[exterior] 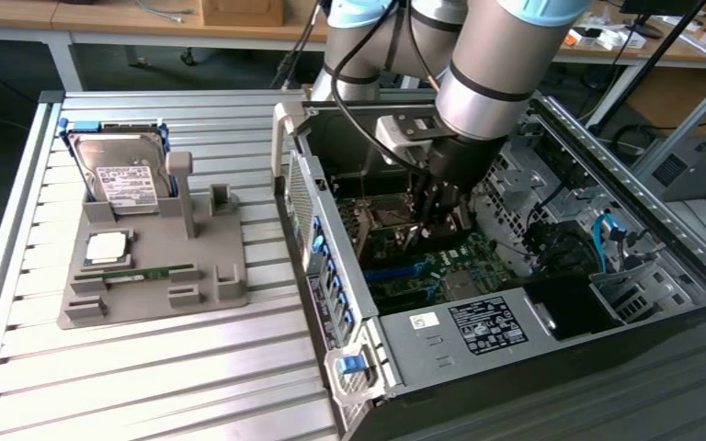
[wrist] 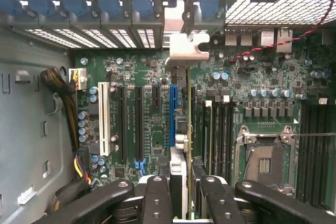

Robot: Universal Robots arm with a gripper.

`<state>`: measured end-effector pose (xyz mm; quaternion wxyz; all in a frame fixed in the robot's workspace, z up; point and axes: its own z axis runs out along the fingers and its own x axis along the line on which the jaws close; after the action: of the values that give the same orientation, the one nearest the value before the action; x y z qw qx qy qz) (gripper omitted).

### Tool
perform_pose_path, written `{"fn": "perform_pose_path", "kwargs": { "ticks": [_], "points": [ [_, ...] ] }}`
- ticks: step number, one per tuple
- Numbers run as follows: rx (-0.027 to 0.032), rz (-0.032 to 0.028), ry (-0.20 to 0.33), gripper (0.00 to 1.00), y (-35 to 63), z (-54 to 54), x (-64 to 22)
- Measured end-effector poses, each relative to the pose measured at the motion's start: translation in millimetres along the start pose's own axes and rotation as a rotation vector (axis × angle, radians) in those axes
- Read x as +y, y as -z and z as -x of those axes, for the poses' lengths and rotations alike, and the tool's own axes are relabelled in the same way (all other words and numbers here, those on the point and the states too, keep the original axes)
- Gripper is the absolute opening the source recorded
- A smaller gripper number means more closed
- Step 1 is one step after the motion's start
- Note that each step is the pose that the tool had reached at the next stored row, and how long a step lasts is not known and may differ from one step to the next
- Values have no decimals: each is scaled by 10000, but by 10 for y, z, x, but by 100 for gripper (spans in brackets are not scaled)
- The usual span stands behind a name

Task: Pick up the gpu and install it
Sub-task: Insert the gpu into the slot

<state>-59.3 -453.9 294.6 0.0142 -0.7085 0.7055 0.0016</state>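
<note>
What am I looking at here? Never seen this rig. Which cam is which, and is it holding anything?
It is one robot arm with a gripper working inside an open computer case that lies on a slatted metal table.

The exterior view comes from a camera off the arm and looks down on the whole scene. The wrist view comes from a camera on the arm, looking past its black fingers at the motherboard.

The gripper is shut on the gpu, a thin card seen edge-on with its silver bracket toward the case's slot openings, held upright over the blue slot.

To the exterior view's left, a grey parts holder carries a hard drive, a processor chip and a RAM stick.
</note>
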Motion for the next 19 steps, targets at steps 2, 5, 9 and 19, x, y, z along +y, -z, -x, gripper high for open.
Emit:
{"fn": "perform_pose_path", "kwargs": {
  "ticks": [2, 5, 9, 19],
  "points": [
    [4, 1, 0, 27, -6, 0, 13],
    [8, 0, 0, 27, -18, 0, 35],
    [8, 0, 0, 27, -28, 0, 55],
    [7, 0, 0, 27, -66, 1, 129]
  ]
}}
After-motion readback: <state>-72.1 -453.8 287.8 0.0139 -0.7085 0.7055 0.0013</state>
